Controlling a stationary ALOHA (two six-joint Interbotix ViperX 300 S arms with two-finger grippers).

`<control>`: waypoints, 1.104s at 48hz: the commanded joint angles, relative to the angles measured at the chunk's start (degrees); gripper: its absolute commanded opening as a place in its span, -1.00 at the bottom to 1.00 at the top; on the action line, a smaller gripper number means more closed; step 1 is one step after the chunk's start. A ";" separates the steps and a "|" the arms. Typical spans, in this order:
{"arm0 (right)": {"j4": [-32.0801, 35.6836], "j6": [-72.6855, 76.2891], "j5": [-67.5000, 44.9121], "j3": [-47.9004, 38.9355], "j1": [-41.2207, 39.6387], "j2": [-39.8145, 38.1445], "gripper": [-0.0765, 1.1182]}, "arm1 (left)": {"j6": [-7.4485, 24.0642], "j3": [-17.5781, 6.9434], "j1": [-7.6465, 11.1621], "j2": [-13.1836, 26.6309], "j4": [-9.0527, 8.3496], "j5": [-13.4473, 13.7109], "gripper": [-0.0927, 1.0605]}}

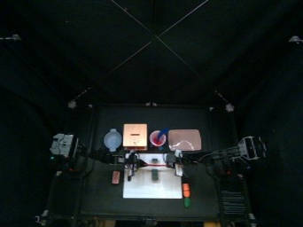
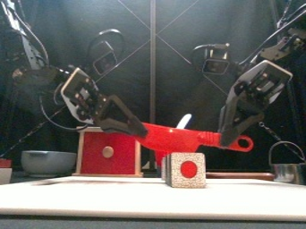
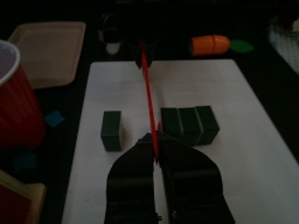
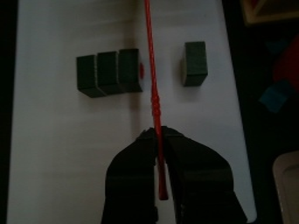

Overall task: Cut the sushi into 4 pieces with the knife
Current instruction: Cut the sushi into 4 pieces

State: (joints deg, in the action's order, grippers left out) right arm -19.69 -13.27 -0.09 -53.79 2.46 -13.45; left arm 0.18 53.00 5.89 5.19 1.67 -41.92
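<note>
Top view shows one black table (image 1: 89,191) closed in by black curtains (image 1: 151,53) at the back and sides. On the table lie one white cutting board (image 1: 151,180), one pink tray (image 1: 185,139), one wooden box (image 1: 136,135) with a red drawer front, one blue-grey bowl (image 1: 112,139) and one red cup (image 1: 158,138). The board lies in the middle, toward the near edge. The other four stand in a row along the far edge: bowl at the left, then box, cup, and tray at the right. Two arms reach over the board, one from each side. One orange toy (image 3: 211,44) carrot with a green top lies off the board's right end, toward the near side.

One sushi roll (image 2: 185,170) lies on the board, with its near end face speckled pale around a round red centre. It is made of four dark green blocks. Three joined blocks (image 4: 107,72) sit on the near side, and a single block (image 4: 195,63) stands apart on the far side.

One red knife (image 2: 180,136) runs left to right over the gap between them, its blade just above the blocks' tops in the front view. The left gripper (image 3: 158,144) has its jaws clamped on the blade end. The right gripper (image 4: 158,136) is clamped on the handle end.
</note>
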 commanded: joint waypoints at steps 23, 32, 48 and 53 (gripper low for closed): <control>-2.64 0.18 -1.67 0.79 1.76 2.64 -0.75 | -0.35 -2.90 2.20 5.80 0.62 0.79 -0.34; -3.43 0.18 -1.76 1.05 2.37 4.22 -0.75 | -0.35 -2.81 2.81 6.33 1.14 0.88 -0.34; -3.96 0.18 -2.11 1.23 3.16 5.71 -0.75 | -0.44 -3.52 3.52 7.73 1.93 2.72 -0.34; -3.87 0.18 -2.37 1.32 3.25 6.33 -0.75 | -0.35 -3.52 3.52 8.61 2.46 3.08 -0.34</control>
State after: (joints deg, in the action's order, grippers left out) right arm -23.55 -12.92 -1.76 -53.70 5.89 -6.42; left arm -0.26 50.45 9.14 13.97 3.87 -38.94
